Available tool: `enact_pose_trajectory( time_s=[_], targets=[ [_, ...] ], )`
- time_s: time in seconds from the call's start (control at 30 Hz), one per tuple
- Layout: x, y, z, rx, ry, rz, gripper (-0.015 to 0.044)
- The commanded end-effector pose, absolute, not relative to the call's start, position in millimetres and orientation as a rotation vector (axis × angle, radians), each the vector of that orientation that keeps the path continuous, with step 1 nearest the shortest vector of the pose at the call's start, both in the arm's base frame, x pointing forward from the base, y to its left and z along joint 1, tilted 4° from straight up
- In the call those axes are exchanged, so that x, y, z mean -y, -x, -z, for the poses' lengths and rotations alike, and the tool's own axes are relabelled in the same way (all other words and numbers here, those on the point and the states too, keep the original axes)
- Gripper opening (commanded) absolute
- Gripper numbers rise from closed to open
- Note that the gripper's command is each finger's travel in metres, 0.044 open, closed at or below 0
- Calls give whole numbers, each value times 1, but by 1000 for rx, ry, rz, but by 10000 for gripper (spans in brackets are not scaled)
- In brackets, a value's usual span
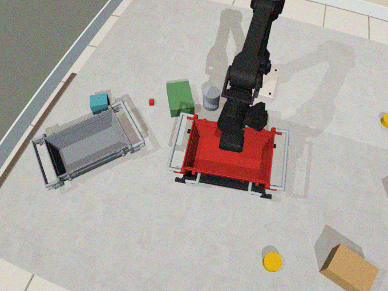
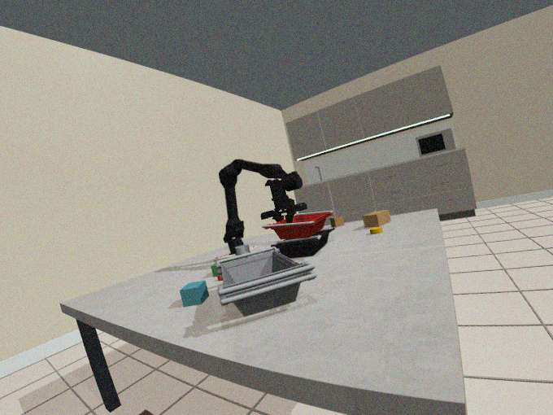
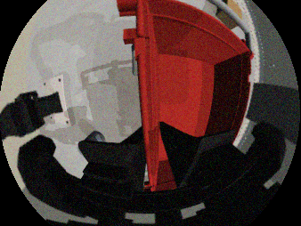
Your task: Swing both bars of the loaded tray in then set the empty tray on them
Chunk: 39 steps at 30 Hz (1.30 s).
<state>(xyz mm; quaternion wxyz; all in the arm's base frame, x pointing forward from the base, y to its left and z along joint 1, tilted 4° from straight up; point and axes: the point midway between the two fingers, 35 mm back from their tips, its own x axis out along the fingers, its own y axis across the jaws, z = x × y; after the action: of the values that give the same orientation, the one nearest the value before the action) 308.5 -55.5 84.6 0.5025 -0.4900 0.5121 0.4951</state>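
Observation:
My gripper (image 2: 289, 218) (image 3: 154, 125) is shut on a long side wall of the empty red tray (image 1: 230, 153) (image 2: 298, 229) (image 3: 180, 84). The red tray's own bars stand out over its ends. It is over the black tray (image 1: 223, 183) (image 2: 297, 249) and looks roughly level. Two light wire bars, a left one (image 1: 198, 177) and a right one (image 1: 250, 188), lie across the black tray's top, their front ends showing past the red tray. The red tray's underside is close to the bars; whether it touches them I cannot tell. The blocks inside the black tray are hidden.
A grey tray (image 1: 93, 147) (image 2: 267, 301) with doubled bars stands left. Near it are a teal block (image 1: 98, 103) (image 2: 193, 293) and a small red cube (image 1: 151, 101). A green box (image 1: 180, 97) and grey cylinder (image 1: 211, 97) stand behind the red tray. A yellow disc (image 1: 272, 261) and tan box (image 1: 351, 266) lie in front.

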Motion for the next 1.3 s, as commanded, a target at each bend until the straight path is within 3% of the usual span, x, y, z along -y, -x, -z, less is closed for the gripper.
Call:
enact_pose_trajectory(
  time_s=[0.0, 0.57, 1.27],
  targets=[
    [55, -304, -79, -1256, 1170, -1215, 0],
    [55, -304, -79, -1256, 1170, -1215, 0],
    [55, -304, -79, -1256, 1170, -1215, 308]
  ],
)
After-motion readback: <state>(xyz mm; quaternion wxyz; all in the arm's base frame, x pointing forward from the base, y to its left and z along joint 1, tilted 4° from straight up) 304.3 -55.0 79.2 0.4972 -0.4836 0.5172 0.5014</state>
